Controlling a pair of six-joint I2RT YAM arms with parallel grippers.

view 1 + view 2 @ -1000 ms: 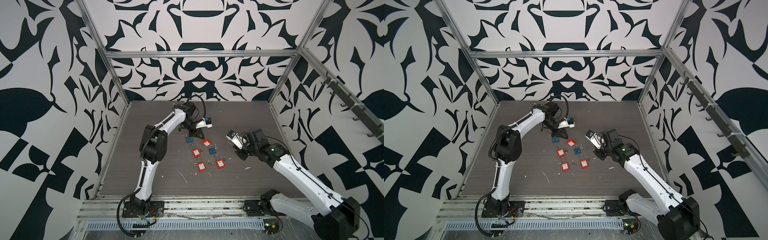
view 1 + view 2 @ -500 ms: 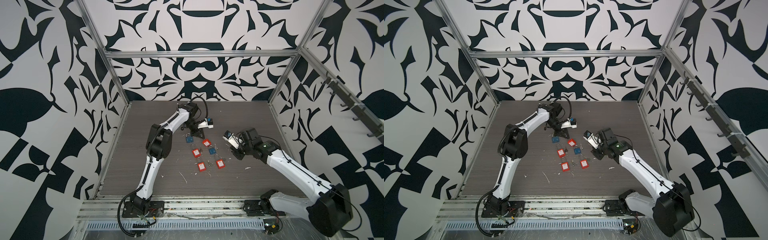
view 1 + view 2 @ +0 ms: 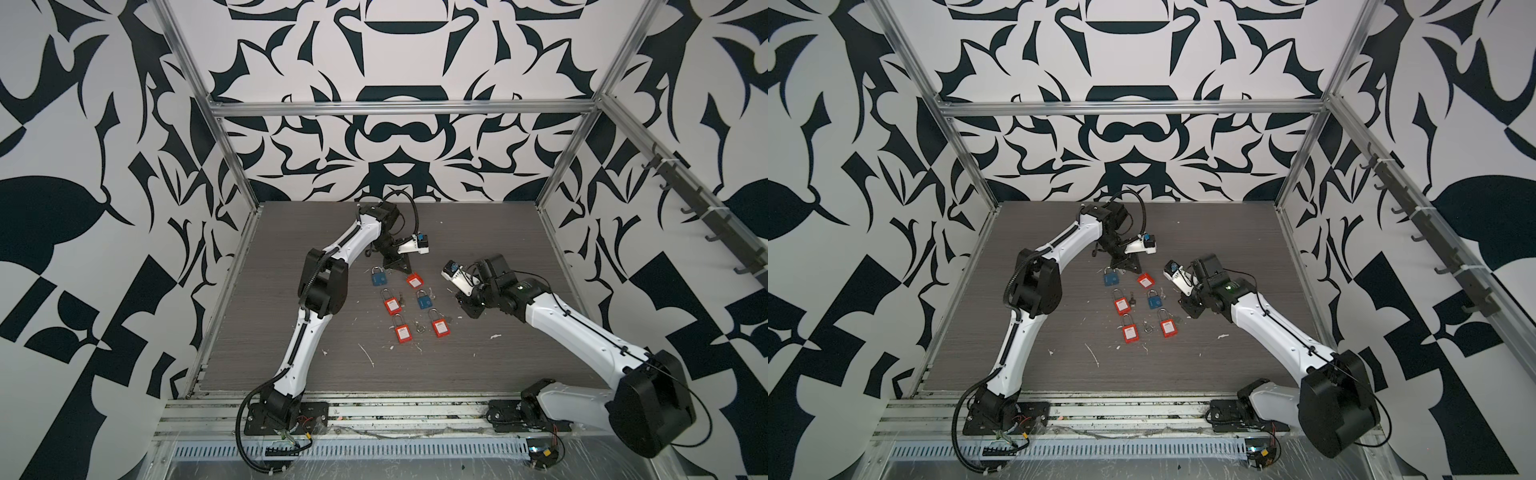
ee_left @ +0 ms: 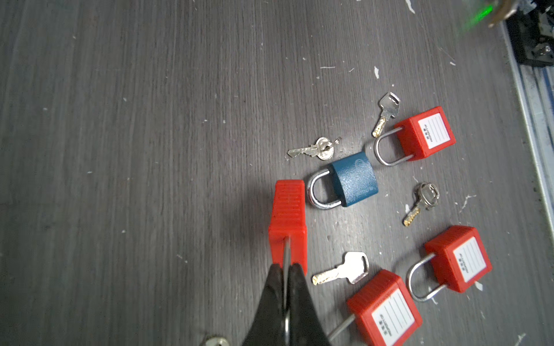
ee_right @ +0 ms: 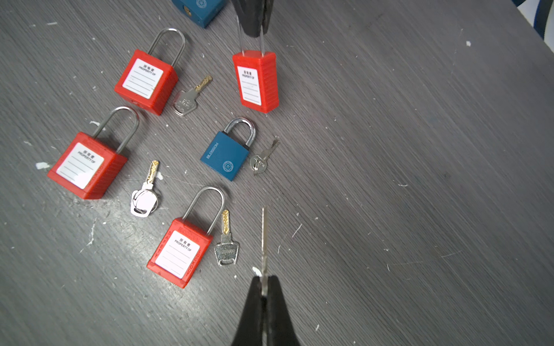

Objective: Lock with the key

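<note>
A red padlock (image 4: 287, 221) hangs by its shackle from my left gripper (image 4: 286, 268), which is shut on the thin steel loop. In both top views this padlock (image 3: 414, 281) (image 3: 1145, 280) sits just above the table beneath the left gripper (image 3: 397, 266) (image 3: 1126, 266). My right gripper (image 5: 263, 280) is shut on a silver key (image 5: 263, 236), seen edge-on with its blade pointing toward the held red padlock (image 5: 257, 81). The key and padlock are well apart. In a top view the right gripper (image 3: 465, 301) hovers to the right of the padlock group.
On the dark wood table (image 3: 478, 232) lie three more red padlocks (image 5: 147, 81) (image 5: 87, 164) (image 5: 180, 251) and two blue padlocks (image 5: 224, 155) (image 3: 378, 276), each with a loose key (image 5: 226, 239) beside it. Aluminium frame posts (image 3: 557, 183) edge the table.
The right arm has drifted a little to the left toward the padlocks, still holding the key. The left arm's elbow has swung slightly right; its gripper and padlock have barely moved.
</note>
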